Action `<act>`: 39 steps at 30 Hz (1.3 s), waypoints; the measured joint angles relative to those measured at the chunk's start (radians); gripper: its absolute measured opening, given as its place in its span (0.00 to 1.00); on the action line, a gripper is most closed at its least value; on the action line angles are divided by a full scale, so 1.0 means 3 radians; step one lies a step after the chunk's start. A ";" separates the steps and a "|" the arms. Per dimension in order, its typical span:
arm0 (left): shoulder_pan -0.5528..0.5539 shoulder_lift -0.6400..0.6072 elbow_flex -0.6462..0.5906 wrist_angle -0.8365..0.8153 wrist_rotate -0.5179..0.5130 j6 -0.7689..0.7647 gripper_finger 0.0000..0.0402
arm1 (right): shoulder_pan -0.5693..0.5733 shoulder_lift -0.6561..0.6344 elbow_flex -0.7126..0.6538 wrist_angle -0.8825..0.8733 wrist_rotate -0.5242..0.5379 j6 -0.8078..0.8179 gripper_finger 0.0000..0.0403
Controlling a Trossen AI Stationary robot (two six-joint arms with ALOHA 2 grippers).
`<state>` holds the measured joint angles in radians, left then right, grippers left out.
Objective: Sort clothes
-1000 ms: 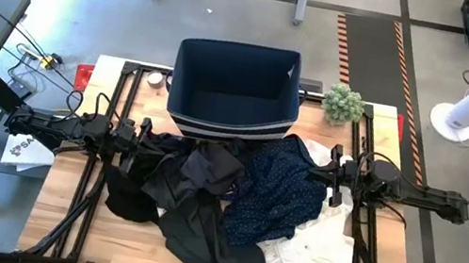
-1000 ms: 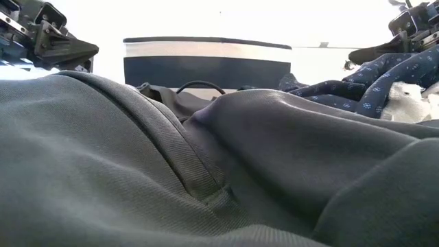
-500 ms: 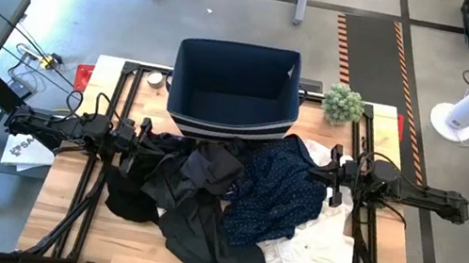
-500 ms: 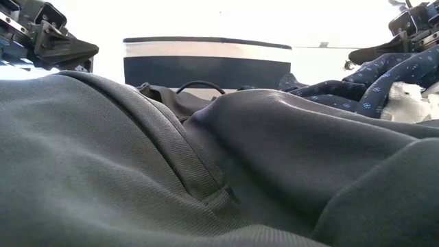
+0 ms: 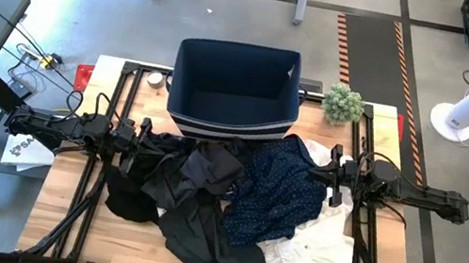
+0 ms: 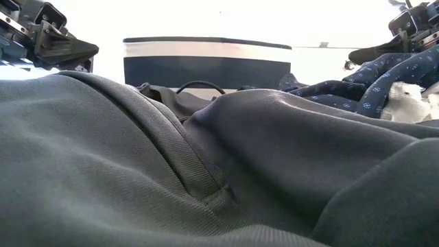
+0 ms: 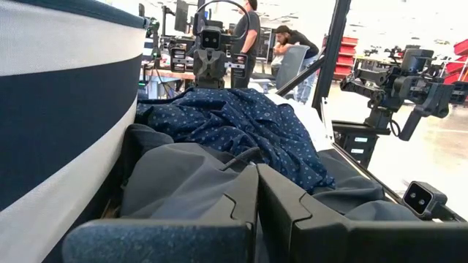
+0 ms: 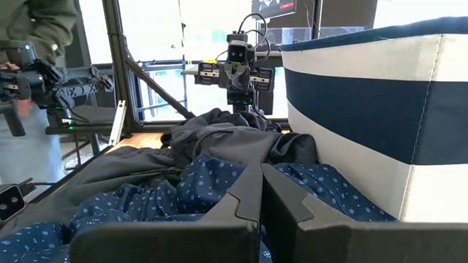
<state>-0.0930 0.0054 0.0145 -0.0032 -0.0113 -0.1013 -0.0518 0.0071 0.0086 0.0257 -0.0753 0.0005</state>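
A pile of clothes lies on the wooden table in front of the navy bin with white stripes. Black garments are at the left and near side, and one fills the low view. A navy speckled garment is in the middle, with white garments at the right. My left gripper is shut and empty at the pile's left edge, low over black cloth. My right gripper is shut and empty at the pile's right edge, low over the navy garment.
A small green plant stands at the far right corner and a small round object at the bin's left. Black frame rails run along both table sides. Bare wood shows at the near left. People stand in the room beyond.
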 joint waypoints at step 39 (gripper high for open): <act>0.0003 0.0001 -0.0004 0.1053 -0.0954 0.0029 0.01 | -0.0008 0.2284 0.2828 -0.0294 -0.0320 0.3019 0.00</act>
<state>-0.0921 0.0056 0.0132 0.3126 -0.2975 -0.0925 -0.0541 0.6921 0.8569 -0.0626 -0.1712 0.9060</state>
